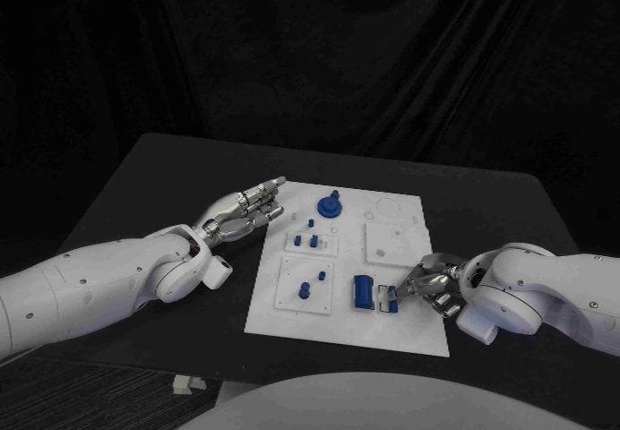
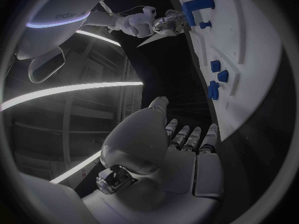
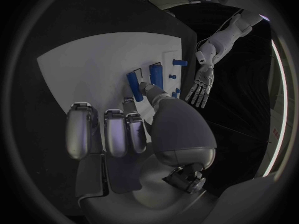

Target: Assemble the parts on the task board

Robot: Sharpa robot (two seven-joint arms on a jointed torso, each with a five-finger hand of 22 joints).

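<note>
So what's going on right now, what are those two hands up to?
Left hand open, fingers spread, at the white task board's left edge. Right hand at the upright blue block part near the right edge; grip unclear. Nothing in the way.

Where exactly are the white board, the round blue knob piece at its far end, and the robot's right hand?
task board (image 1: 400, 215), head view, bare far corner of the plate.
round blue part (image 1: 330, 208), head view, its disc-shaped base.
right hand (image 1: 430, 285), head view, middle of the hand at the board's near right edge.

A black table (image 1: 155, 193) carries the white task board (image 1: 400, 336) at its middle.
</note>
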